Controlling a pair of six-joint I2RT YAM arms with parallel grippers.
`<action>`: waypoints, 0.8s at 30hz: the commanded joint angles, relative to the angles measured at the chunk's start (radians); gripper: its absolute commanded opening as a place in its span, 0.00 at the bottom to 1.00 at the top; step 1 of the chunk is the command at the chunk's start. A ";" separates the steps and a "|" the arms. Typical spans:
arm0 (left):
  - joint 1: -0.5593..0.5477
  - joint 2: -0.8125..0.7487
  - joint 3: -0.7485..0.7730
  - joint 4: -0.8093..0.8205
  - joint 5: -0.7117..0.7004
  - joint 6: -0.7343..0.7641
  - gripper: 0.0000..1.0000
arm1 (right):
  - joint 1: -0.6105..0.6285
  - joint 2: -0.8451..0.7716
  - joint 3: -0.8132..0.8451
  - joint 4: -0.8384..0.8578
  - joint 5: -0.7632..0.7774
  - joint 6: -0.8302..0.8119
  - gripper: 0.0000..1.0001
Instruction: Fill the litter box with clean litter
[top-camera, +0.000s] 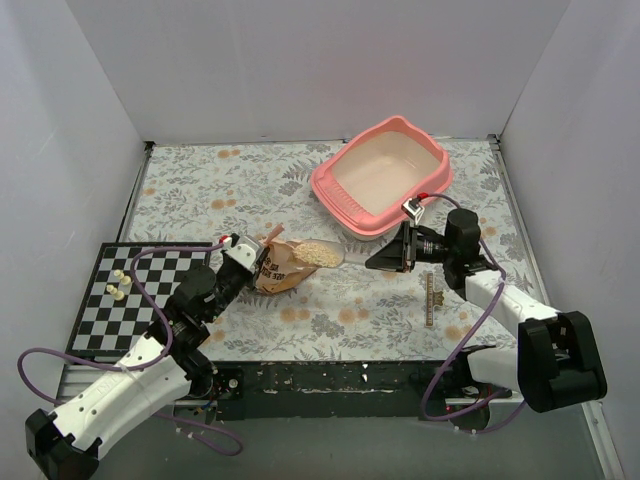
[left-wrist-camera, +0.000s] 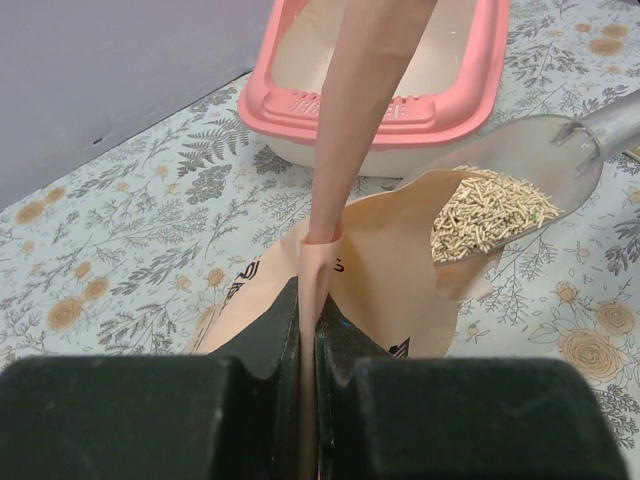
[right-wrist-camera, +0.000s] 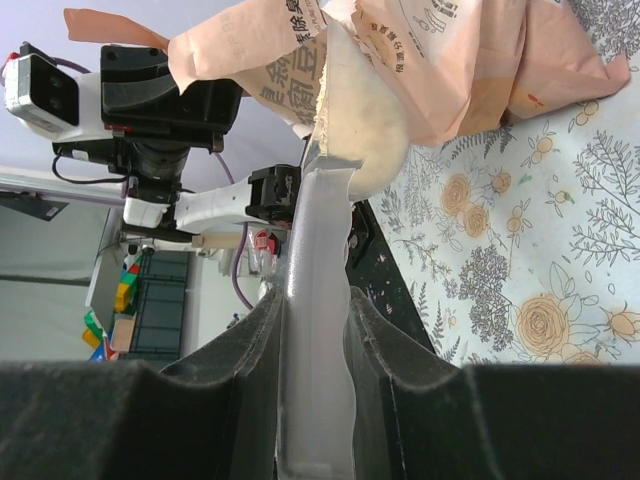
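The pink litter box (top-camera: 380, 180) stands at the back right of the floral mat, and its inside shows cream-white; in the left wrist view its near rim (left-wrist-camera: 370, 110) faces me. An orange-peach bag (top-camera: 283, 270) lies left of centre. My left gripper (top-camera: 245, 262) is shut on the bag's upper edge (left-wrist-camera: 330, 200), pinched flat between the fingers (left-wrist-camera: 270, 335). My right gripper (top-camera: 388, 260) is shut on the handle of a clear scoop (top-camera: 345, 256). The scoop bowl (left-wrist-camera: 530, 170) sits at the bag's mouth, holding a heap of clean litter (left-wrist-camera: 490, 210). The right wrist view shows the handle (right-wrist-camera: 315, 300) between the jaws.
A black-and-white checkerboard (top-camera: 150, 310) with small white pieces (top-camera: 120, 285) lies at the near left. A thin wooden strip (top-camera: 430, 298) rests on the mat in front of the right arm. White walls close in the back and sides.
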 joint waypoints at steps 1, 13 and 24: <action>-0.010 -0.010 -0.006 0.069 0.032 -0.016 0.00 | -0.015 -0.047 -0.017 -0.030 -0.016 -0.013 0.01; -0.008 -0.013 -0.015 0.084 0.015 -0.015 0.00 | -0.020 -0.082 -0.010 0.076 -0.015 0.168 0.01; -0.010 -0.011 -0.016 0.095 -0.014 0.007 0.00 | -0.020 -0.082 0.005 0.234 -0.001 0.340 0.01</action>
